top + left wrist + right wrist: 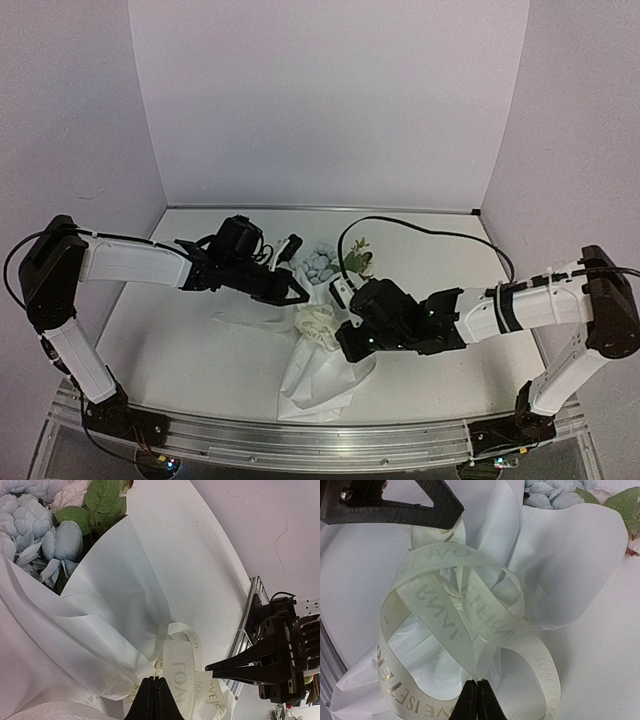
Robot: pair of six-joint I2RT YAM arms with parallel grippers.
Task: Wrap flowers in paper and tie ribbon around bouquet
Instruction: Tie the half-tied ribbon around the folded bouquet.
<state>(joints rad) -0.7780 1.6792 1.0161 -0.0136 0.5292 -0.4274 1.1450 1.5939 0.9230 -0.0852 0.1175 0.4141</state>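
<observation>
The bouquet lies mid-table: pale blue flowers [320, 265] [30, 525] [555, 492] with green leaves stick out of a white paper [320, 378] [115, 590] [570, 555] cone. A cream lettered ribbon [318, 325] [182, 667] [445, 615] is looped in several curls around the cone's narrow middle. My left gripper [303, 295] [155, 679] comes in from the left, shut, its tips pinching a ribbon strand at the knot. From the right, my right gripper [343, 352] [477, 681] [207, 669] is shut on another ribbon strand.
White backdrop walls enclose the table at the back and sides. An aluminium rail [300, 440] [245, 630] runs along the near edge by the arm bases. A black cable [420, 230] arcs over the table behind the right arm.
</observation>
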